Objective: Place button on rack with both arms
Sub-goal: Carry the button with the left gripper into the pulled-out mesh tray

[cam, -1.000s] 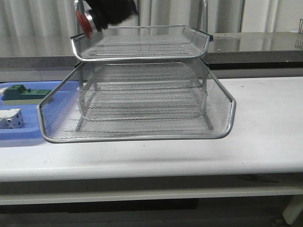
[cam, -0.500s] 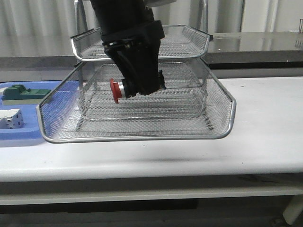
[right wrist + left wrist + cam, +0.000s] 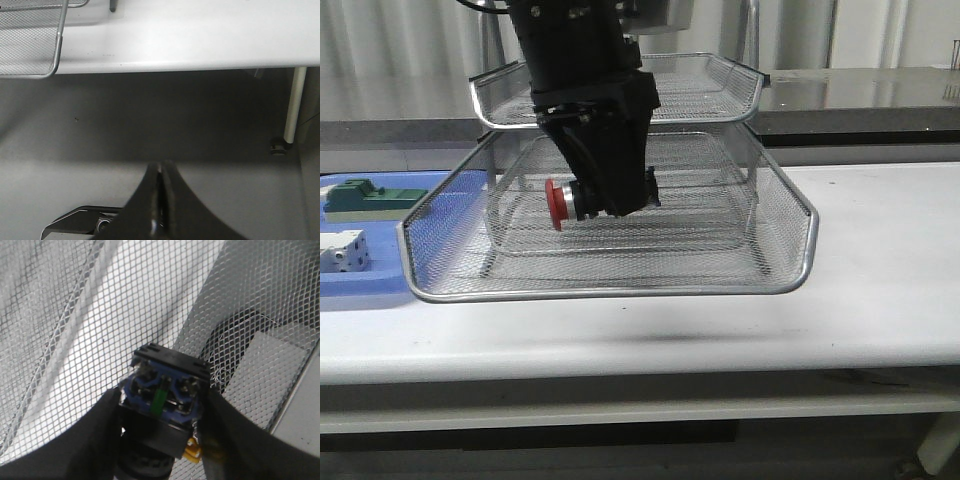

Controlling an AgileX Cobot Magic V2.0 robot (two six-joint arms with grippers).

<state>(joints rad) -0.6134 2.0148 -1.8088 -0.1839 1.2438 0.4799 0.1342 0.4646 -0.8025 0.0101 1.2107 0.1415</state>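
Silver wire mesh forms the three-tier letter-tray rack (image 3: 620,210) standing on the white worktop (image 3: 880,300). Over the rack's pulled-out lower tray, below its top tier, the black left end effector (image 3: 605,200) clamps the push-button with red mushroom cap, silver collar and black body (image 3: 565,202), cap turned toward the blue plastic tray (image 3: 360,280) beside the rack. The right end effector (image 3: 160,200), off the worktop's edge, has its fingers pressed together on nothing.
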